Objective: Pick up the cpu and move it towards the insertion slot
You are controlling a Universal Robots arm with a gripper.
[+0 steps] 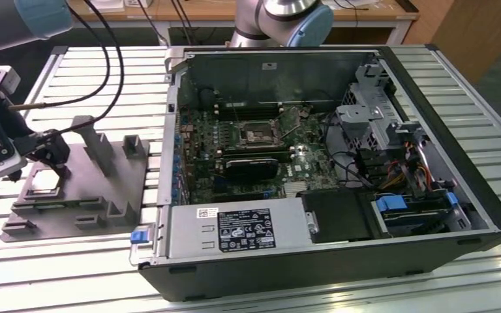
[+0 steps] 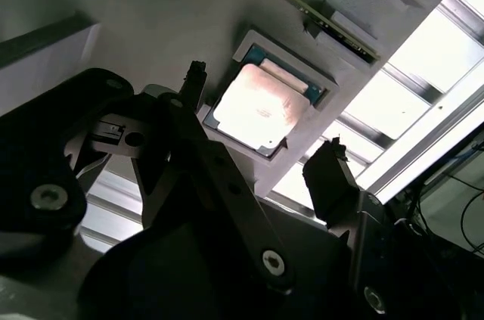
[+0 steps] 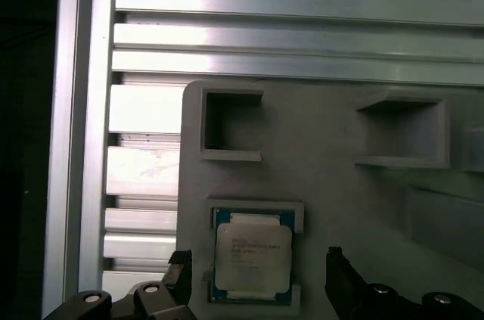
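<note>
Hand spread, two fingers straddling the one cpu, apparently lined up for a pinch, no contact yet. Cpu sits flat in a recess of the grey fixture block, which keeps it located. One insertion slot, well apart inside the open case.

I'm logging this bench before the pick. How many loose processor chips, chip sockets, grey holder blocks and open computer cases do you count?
Processor chip: 1
Chip socket: 1
Grey holder block: 1
Open computer case: 1
Total: 4
</note>
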